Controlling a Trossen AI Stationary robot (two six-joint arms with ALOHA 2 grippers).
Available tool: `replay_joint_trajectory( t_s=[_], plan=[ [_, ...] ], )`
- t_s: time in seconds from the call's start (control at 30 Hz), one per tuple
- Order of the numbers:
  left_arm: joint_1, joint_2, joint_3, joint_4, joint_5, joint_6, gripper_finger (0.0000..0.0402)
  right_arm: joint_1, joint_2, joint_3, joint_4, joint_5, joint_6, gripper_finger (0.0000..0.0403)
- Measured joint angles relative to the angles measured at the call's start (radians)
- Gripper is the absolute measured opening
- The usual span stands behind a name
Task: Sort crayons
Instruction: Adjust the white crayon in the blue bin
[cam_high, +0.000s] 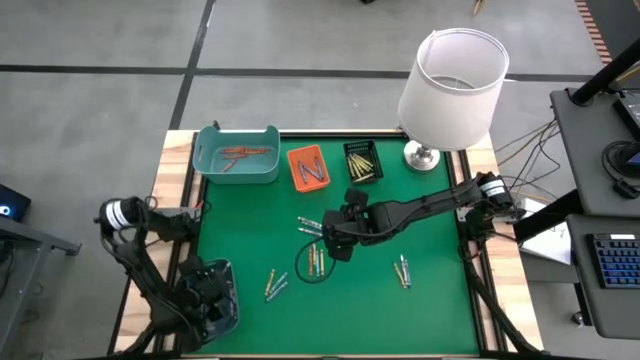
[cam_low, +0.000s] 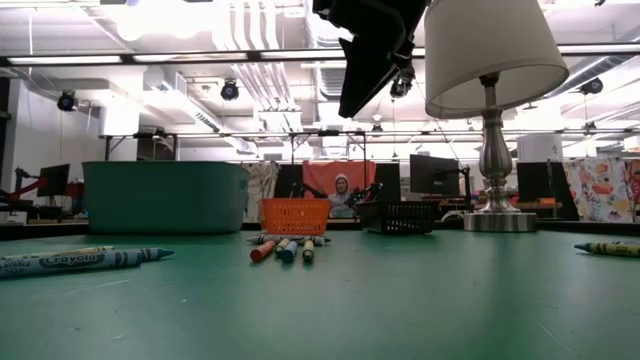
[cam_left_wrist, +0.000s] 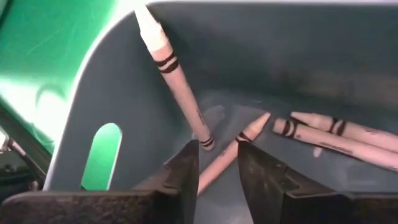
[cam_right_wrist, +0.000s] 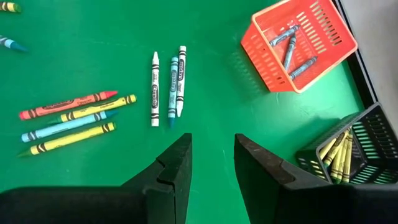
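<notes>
My left gripper (cam_high: 205, 290) (cam_left_wrist: 219, 180) stands open inside a grey-blue tray (cam_high: 218, 308) (cam_left_wrist: 143, 112) at the table's near left corner. A pale crayon (cam_left_wrist: 219, 163) lies on the tray floor between its fingertips, with a gap on each side. Another pale crayon (cam_left_wrist: 180, 81) leans against the tray wall, and two more (cam_left_wrist: 336, 134) lie flat. My right gripper (cam_high: 335, 240) (cam_right_wrist: 211, 155) hangs open and empty above the middle of the green mat. Loose crayons (cam_right_wrist: 168, 87) (cam_right_wrist: 71, 121) lie on the mat beyond it.
At the far edge stand a teal tray (cam_high: 237, 155) with red-orange crayons, an orange basket (cam_high: 307, 168) (cam_right_wrist: 301, 43) with grey ones, and a black basket (cam_high: 362, 162) (cam_right_wrist: 348, 149) with yellow ones. A lamp (cam_high: 450, 85) stands at the far right. More crayons (cam_high: 275, 287) (cam_high: 403, 270) lie on the mat.
</notes>
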Motion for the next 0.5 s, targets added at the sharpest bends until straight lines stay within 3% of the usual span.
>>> replay_joint_trajectory(
  t_s=[0.5],
  plan=[
    [0.000, 0.017, 0.028, -0.021, 0.015, -0.090, 0.0112, 0.007, 0.004, 0.000, 0.018, 0.000, 0.002, 0.0107]
  ],
)
